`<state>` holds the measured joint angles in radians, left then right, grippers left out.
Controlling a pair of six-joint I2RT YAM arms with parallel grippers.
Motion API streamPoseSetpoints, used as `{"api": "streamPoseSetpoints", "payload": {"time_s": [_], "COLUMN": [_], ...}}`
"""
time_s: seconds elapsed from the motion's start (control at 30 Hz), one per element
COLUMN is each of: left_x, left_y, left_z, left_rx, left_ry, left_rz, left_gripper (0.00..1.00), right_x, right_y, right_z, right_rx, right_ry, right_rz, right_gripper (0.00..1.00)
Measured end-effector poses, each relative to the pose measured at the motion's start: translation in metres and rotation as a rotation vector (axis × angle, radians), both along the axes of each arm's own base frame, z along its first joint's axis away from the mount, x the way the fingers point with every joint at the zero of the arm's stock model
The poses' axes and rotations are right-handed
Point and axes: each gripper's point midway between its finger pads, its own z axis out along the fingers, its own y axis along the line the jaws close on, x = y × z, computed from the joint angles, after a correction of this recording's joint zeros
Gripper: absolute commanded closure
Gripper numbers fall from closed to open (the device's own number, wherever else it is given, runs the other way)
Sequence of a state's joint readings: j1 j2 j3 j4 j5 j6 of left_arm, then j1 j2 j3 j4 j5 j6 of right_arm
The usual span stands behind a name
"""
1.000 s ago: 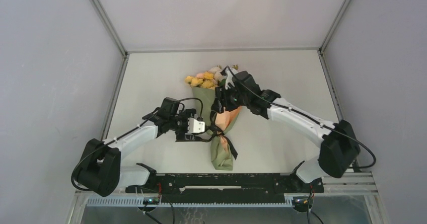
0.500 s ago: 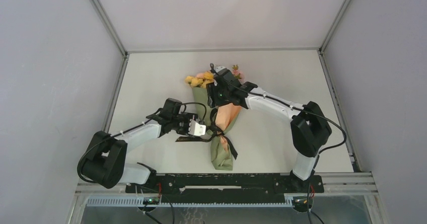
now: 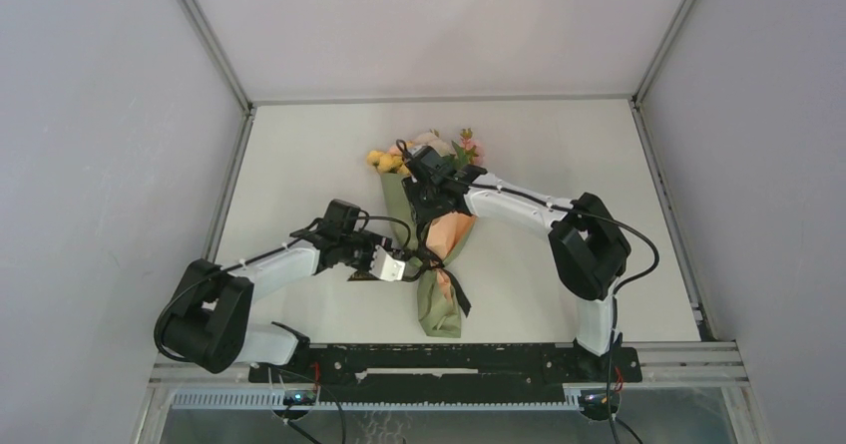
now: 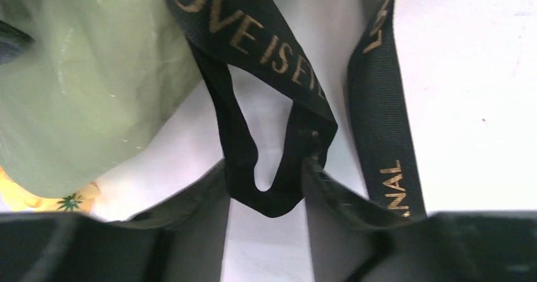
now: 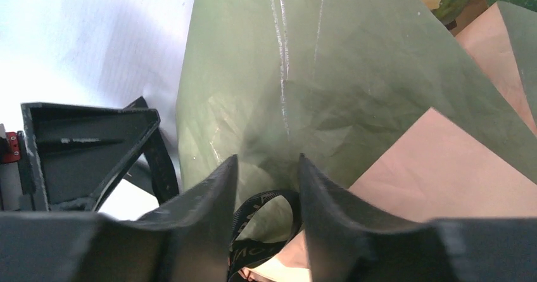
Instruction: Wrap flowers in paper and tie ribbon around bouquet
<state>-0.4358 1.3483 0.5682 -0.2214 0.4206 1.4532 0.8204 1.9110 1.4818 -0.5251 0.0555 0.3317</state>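
- My left gripper (image 4: 267, 168) stands about halfway open, 1 finger on each side of a hanging loop (image 4: 272, 201) of the ribbon (image 4: 266, 44). Bare table shows through the gap, so I am straddling the loop, not pinching it flat.
- I sit low beside the narrow waist of the bouquet (image 3: 440, 306) because that is where the ribbon crosses the paper (image 5: 285, 73). The loop there is what a knot gets made from.
- My right gripper (image 5: 266, 161) is also partly open, over the upper part of the cone. A strand of ribbon lies in the gap between its 2 fingers with olive paper just beyond, and I see nothing clamped.
- The bouquet lies flat on the table (image 3: 299, 155), its stem end toward my bases. The flowers (image 3: 387, 160) poke out at the far end. The paper is rolled olive side out, with a peach flap (image 5: 443, 168) folded across the front.
- By my reading the wrapping is done and the tie is the step in hand, with the ribbon round the waist but slack.
- Next I would close on the loop and draw it sideways while the right side closes on its own strand and pulls it. The risks are the loop slipping free of my fingers and the pull dragging the bouquet across the table.
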Motion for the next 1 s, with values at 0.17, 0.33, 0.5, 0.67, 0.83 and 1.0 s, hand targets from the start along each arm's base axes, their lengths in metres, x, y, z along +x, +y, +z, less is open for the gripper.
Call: {"api": "streamPoseSetpoints", "payload": {"time_s": [0.17, 0.33, 0.5, 0.67, 0.83, 1.0], "left_x": [-0.009, -0.014, -0.019, -0.019, -0.023, -0.025], "left_y": [0.005, 0.0, -0.002, 0.004, 0.004, -0.002], "left_z": [-0.009, -0.007, 0.003, 0.007, 0.013, 0.014], "left_rx": [0.028, 0.026, 0.016, 0.032, 0.03, 0.032], "left_ry": [0.024, 0.024, 0.018, 0.008, 0.005, -0.005], "left_rz": [-0.012, -0.029, -0.028, -0.001, -0.001, -0.022], "left_gripper": [0.99, 1.0, 1.0, 1.0, 1.0, 1.0], "right_x": [-0.002, -0.008, -0.018, -0.037, -0.047, -0.059], "right_y": [0.002, 0.007, 0.002, -0.014, -0.029, -0.059], "right_z": [0.002, 0.005, 0.031, 0.077, 0.081, 0.033], "right_rx": [-0.002, 0.03, 0.116, 0.251, 0.309, 0.287], "right_ry": [0.009, 0.034, 0.019, -0.033, -0.032, 0.077], "right_rz": [0.022, 0.048, 0.066, 0.075, 0.051, -0.029], "right_gripper": [0.96, 1.0, 1.0, 1.0, 1.0, 1.0]}}
